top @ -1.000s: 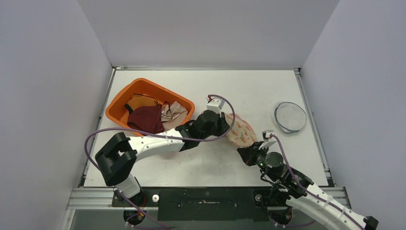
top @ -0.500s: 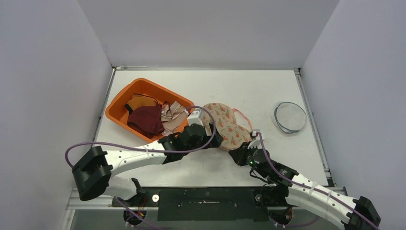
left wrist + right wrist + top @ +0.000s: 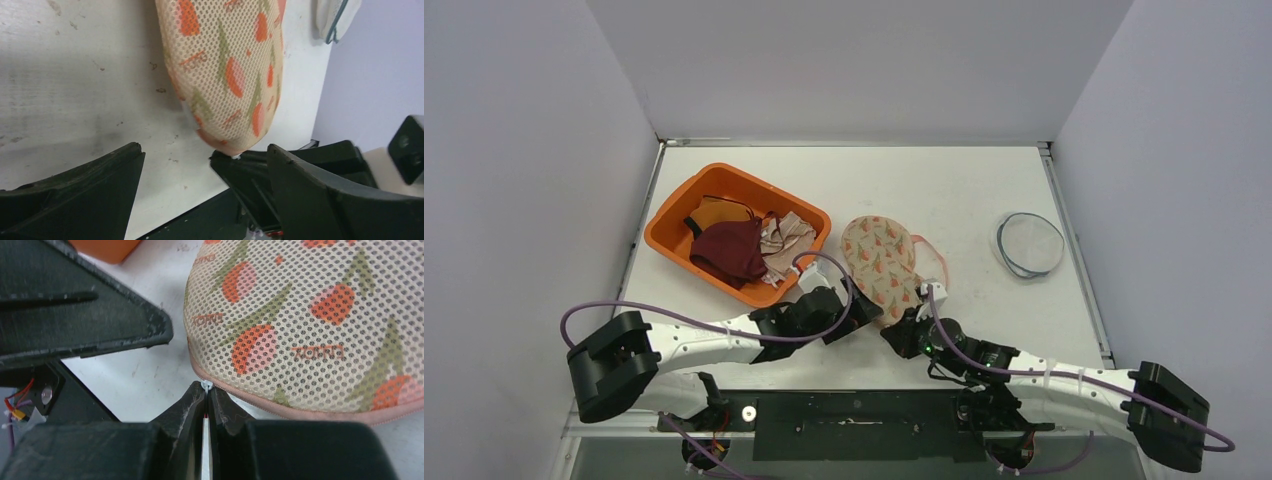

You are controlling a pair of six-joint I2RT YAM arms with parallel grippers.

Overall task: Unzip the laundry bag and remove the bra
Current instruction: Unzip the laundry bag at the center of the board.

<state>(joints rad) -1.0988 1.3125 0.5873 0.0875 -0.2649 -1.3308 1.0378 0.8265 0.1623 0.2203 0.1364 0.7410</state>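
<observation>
The tulip-print mesh laundry bag (image 3: 882,262) lies mid-table, its near-end zipper pull (image 3: 205,385) pinched in the right gripper (image 3: 206,390), the left gripper (image 3: 859,312) gaping empty just beside, between it and the orange basin (image 3: 669,212) of clothes; a round mesh pouch (image 3: 1030,244) sits well right.

The left arm (image 3: 714,335) lies low across the near edge, elbow out at far left, forearm reaching toward the middle. The left gripper (image 3: 202,150) has its jaws wide apart, holding nothing. The right arm (image 3: 1044,385) stretches low from its elbow at far right, pointing left. The right gripper (image 3: 206,387) is closed, tips pinching the zip pull (image 3: 205,384), just beside the left gripper
</observation>
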